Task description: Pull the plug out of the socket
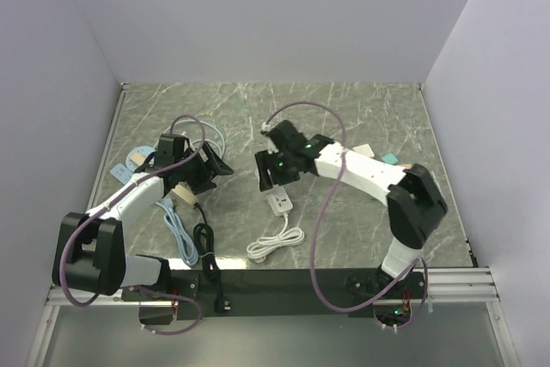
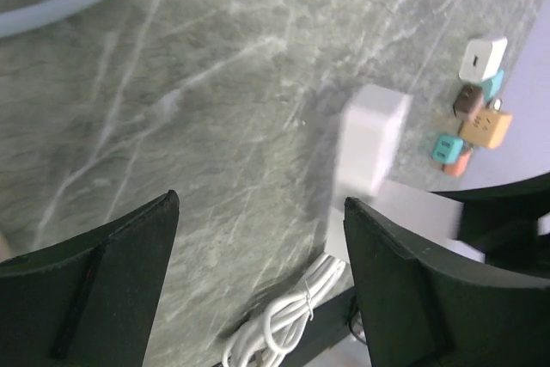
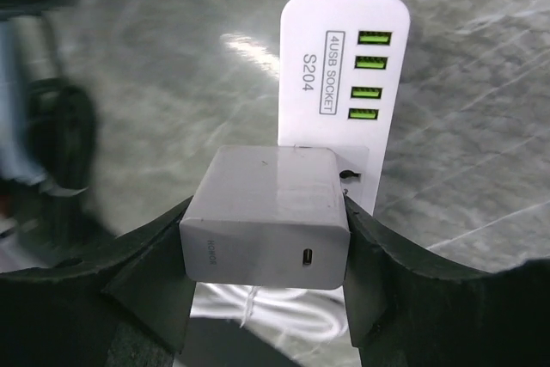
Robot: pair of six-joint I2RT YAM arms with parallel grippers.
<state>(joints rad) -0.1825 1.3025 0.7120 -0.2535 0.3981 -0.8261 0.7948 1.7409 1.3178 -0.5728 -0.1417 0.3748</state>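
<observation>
A white plug block [image 3: 266, 204] with a USB-C port sits over the outlet end of the white socket strip [image 3: 344, 75], which has green USB ports. Its prongs are hidden. My right gripper [image 3: 266, 234] is shut on the plug, one finger on each side. From above, the right gripper [image 1: 277, 171] is over the strip [image 1: 279, 204]. The strip's coiled white cable [image 1: 275, 242] lies in front of it. My left gripper [image 1: 206, 171] is open and empty, left of the strip. The left wrist view shows the plug [image 2: 374, 135] standing on the strip [image 2: 412, 208], blurred.
Several small coloured adapters [image 2: 473, 118] lie at the back right of the marble table [image 1: 361, 109]. A light blue cable [image 1: 176, 229] and a black cable [image 1: 204, 238] lie near the left arm. A blue disc [image 1: 136, 161] is at the left. White walls enclose the table.
</observation>
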